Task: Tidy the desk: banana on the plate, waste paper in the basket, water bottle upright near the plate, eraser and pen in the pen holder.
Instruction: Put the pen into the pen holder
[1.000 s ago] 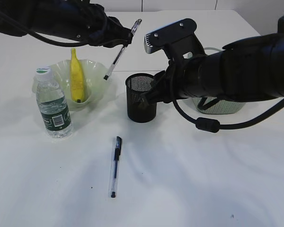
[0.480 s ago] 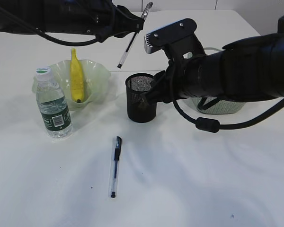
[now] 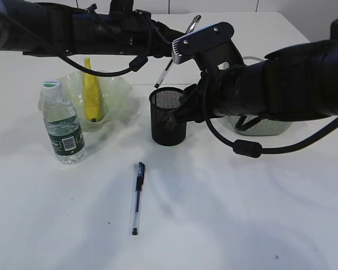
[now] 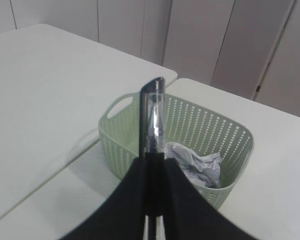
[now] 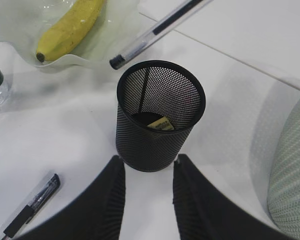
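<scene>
Rightward and a little toward the pen holder is how the left arm has travelled over the last second, carrying its pen from above the plate [image 3: 114,90] to a spot just behind and above the holder's rim. On the desk [image 3: 225,225], the right arm has not shifted: the right gripper [image 5: 147,172] sits with its jaws partly spread, one on each side of the pen holder [image 3: 168,116], bracing the black mesh cup near its rim.

The left gripper [image 4: 154,187] is nearly closed, pinching the held pen [image 3: 178,52] along its barrel. That pen's long axis is tilted, capped end up and away toward the basket [image 4: 176,150], tip down and pointing at the holder's far rim. In the right wrist view the tip hangs just outside the mouth, on the plate side, not yet over the opening. So the tip must come slightly nearer the right gripper, and the barrel steeper, before release.

Inside the cup lies the eraser [image 5: 160,123]. A second pen [image 3: 137,198] lies on the desk in front, well apart from both grippers, long axis running front to back.
</scene>
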